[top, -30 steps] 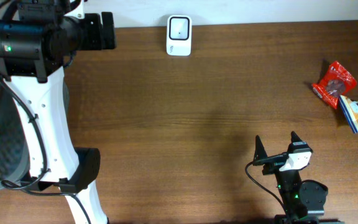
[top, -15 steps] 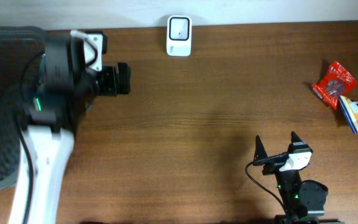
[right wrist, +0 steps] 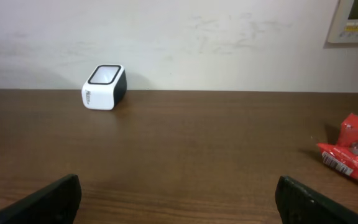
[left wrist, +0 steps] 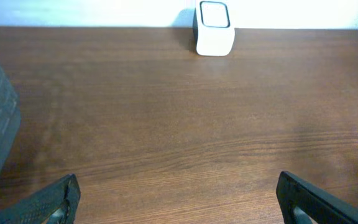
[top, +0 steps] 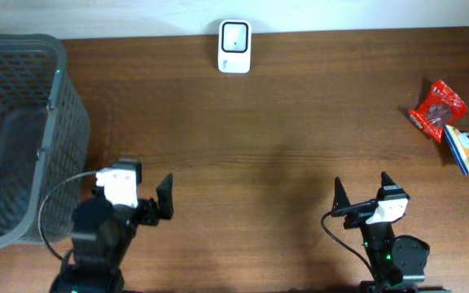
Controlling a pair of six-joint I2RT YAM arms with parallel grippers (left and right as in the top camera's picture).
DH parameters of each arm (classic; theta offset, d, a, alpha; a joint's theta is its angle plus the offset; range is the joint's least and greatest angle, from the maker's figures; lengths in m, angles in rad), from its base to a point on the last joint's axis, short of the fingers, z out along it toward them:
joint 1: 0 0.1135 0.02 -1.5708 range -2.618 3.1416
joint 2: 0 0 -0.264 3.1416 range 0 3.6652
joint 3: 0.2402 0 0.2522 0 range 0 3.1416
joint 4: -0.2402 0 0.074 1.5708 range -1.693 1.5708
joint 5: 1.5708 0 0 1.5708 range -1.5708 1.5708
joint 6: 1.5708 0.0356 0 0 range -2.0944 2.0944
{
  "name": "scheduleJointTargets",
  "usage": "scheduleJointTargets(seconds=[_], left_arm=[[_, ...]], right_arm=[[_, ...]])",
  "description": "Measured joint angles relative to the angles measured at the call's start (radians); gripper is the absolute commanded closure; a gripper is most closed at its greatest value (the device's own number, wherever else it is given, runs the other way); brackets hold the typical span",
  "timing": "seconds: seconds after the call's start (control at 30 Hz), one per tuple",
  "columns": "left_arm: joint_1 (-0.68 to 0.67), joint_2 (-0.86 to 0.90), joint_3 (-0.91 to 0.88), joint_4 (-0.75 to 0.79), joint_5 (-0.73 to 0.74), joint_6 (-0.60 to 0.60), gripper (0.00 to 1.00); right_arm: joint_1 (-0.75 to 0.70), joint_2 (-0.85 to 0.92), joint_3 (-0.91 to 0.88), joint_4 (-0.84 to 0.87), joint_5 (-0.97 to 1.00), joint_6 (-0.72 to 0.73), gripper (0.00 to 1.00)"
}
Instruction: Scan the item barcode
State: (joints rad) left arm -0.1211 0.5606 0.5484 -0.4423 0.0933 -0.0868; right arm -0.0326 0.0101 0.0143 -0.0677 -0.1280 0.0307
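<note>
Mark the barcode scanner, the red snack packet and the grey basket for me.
white barcode scanner (top: 234, 47): overhead view, middle of its white casing.
red snack packet (top: 438, 107): overhead view, centre of the wrapper.
grey mesh basket (top: 72, 142): overhead view, on its outer mesh wall.

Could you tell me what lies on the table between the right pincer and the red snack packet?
Nothing; the overhead view shows only bare table between the right pincer and the red snack packet.
</note>
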Motion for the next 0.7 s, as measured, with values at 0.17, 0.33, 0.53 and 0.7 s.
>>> scheduleJointTargets(seconds=[0.17,0.33,0.53,0.7], left_arm=[[0.000,-0.262,-0.241,0.209,0.001,0.000,0.01],[0.000,-0.412,-0.416,0.415,0.001,0.000,0.01],[0.035,-0.543,-0.524,0.463,0.002,0.000,0.01],[0.079,-0.545,-0.529,0.449,0.001,0.000,0.01]], right_arm=[[0.000,0.000,0.000,0.000,0.000,0.000,0.02],[0.000,0.001,0.000,0.000,0.000,0.000,0.02],[0.000,0.001,0.000,0.000,0.000,-0.001,0.01],[0.000,0.001,0.000,0.000,0.000,0.000,0.01]])
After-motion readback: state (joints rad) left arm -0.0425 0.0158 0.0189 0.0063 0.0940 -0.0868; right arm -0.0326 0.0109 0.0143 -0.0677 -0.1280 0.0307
